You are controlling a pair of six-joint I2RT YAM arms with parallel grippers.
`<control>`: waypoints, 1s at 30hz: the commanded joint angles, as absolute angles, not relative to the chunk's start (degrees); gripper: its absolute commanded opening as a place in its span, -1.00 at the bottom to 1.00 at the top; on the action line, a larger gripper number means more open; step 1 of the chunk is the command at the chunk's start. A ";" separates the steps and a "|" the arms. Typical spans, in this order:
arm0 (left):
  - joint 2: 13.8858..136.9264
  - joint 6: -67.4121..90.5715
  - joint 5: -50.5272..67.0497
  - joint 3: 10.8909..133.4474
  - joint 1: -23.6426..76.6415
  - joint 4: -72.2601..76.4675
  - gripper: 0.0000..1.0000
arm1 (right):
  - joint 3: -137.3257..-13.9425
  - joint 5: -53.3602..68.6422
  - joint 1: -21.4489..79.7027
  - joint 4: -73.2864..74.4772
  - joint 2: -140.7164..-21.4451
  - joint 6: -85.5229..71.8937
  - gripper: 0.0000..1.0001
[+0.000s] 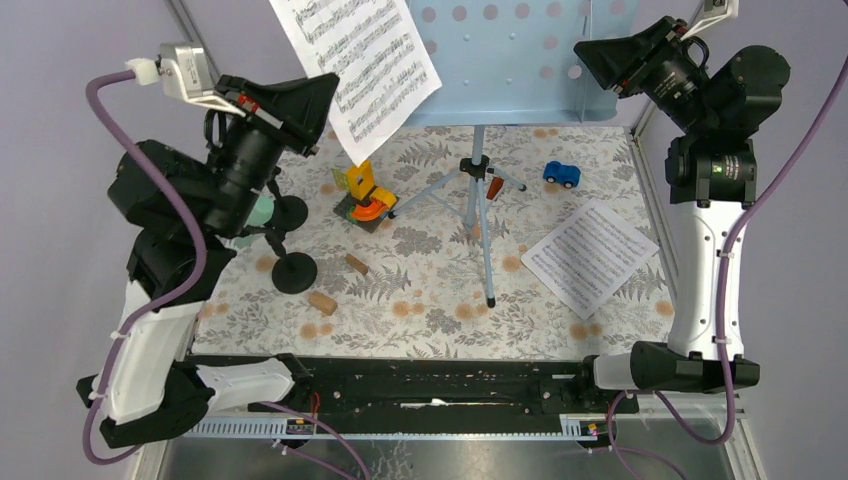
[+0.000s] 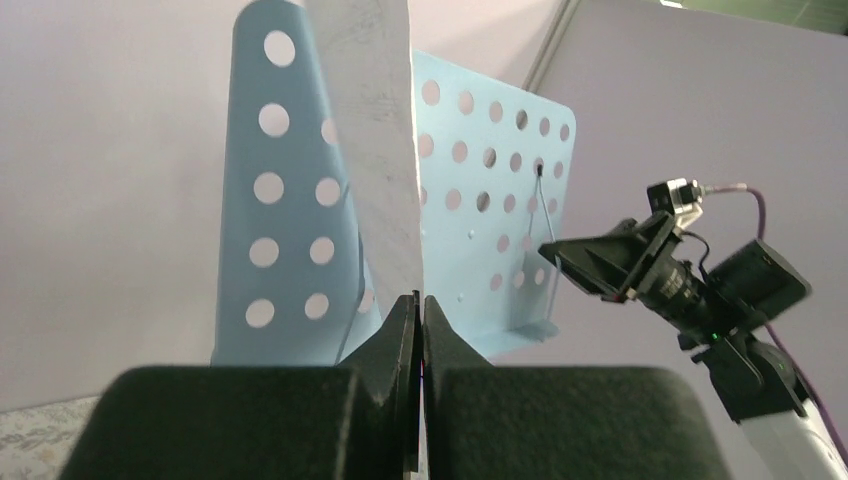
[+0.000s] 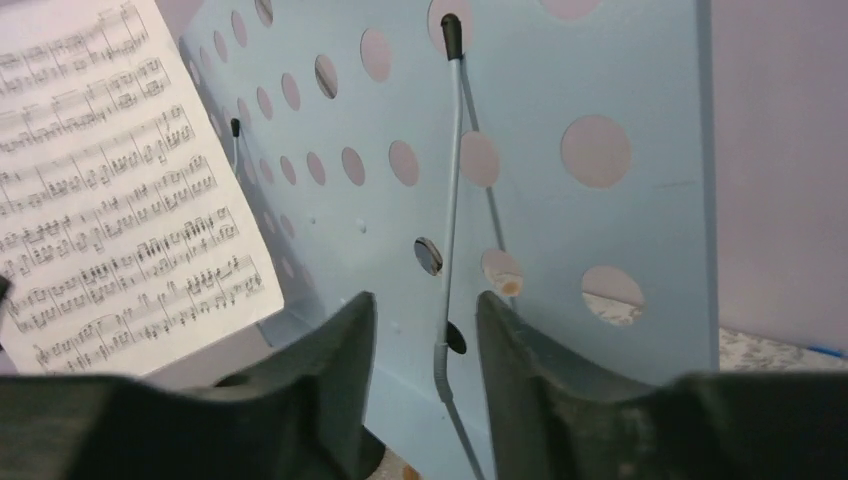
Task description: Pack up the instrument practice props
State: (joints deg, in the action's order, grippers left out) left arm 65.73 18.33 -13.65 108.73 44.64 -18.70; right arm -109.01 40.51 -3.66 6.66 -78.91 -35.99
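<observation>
Left gripper (image 2: 420, 310) is clenching sheet-music page (image 1: 355, 60) by its left edge, page rising at top centre-left | right gripper (image 3: 425, 310) is hanging released, jaws straddling upright retaining wire (image 3: 452, 200) of music rack (image 3: 600, 250), top centre | left arm is sitting nearer.

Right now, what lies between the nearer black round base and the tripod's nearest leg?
In the top view, two brown wooden blocks, both close to the black round base; then bare cloth up to the tripod leg.
</observation>
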 commanded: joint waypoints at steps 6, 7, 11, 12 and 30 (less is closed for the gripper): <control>64.46 20.41 -1.63 107.85 44.41 -27.92 -1.00 | -106.56 33.34 -3.16 9.39 -70.64 -28.57 0.56; 64.50 20.06 -0.49 108.49 44.45 -29.46 -1.00 | -105.81 32.11 -3.19 10.20 -69.61 -27.63 0.59; 63.50 18.21 6.39 109.16 44.47 -32.40 -1.00 | -100.25 28.94 -3.17 11.95 -63.60 -24.42 0.74; 63.16 18.01 7.53 109.20 44.42 -33.03 -1.00 | -99.06 29.15 -3.16 12.40 -62.06 -23.89 0.76; 61.17 14.68 14.27 102.61 44.44 -42.90 -1.00 | -56.25 58.88 -2.82 -23.17 -46.98 -54.18 0.99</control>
